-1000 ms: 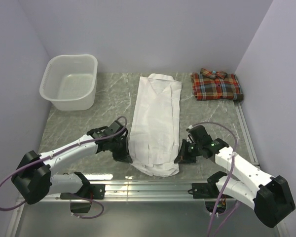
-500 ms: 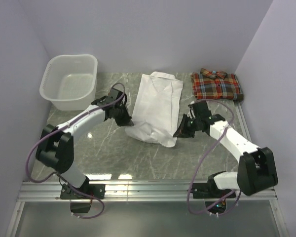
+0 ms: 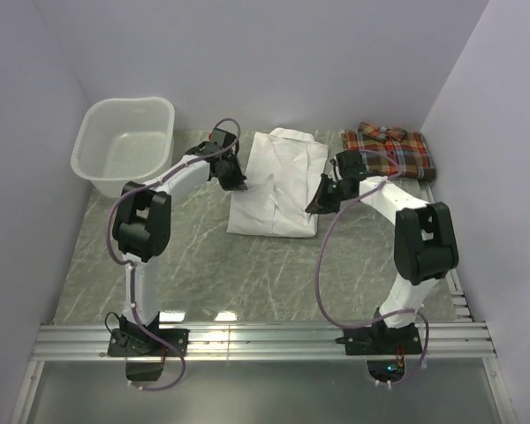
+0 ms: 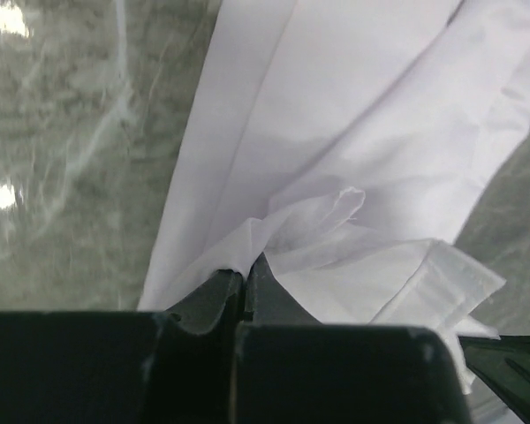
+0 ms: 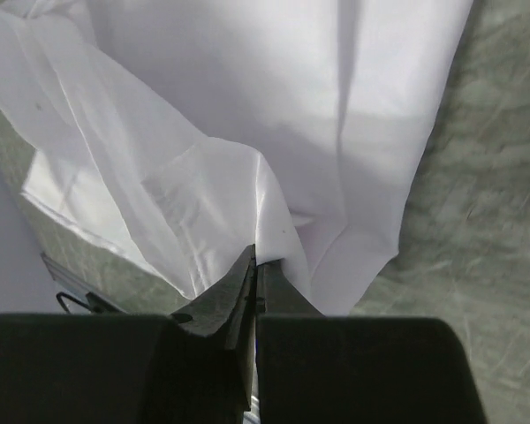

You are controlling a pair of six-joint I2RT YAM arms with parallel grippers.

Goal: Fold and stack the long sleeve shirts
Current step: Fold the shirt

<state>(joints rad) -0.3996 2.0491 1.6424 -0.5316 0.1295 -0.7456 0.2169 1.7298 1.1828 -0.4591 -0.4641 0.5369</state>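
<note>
The white shirt (image 3: 278, 181) lies on the table's far half, its lower part doubled back over the upper part. My left gripper (image 3: 239, 185) is shut on the white shirt's (image 4: 353, 106) hem at its left edge. On the right edge my right gripper (image 3: 315, 208) pinches the white shirt (image 5: 274, 115) too, jaws shut on the cloth. The plaid shirt (image 3: 388, 152) lies folded at the far right corner, apart from both grippers.
A white plastic laundry basket (image 3: 125, 146) stands at the far left corner. Marble tabletop (image 3: 247, 274) shows in front of the shirt. Walls close the table at left, back and right, and both arms stretch far forward.
Both grippers have carried the white shirt's bottom hem from the near side up and away toward the collar, folding it in half. The arms are now stretched far out.
</note>
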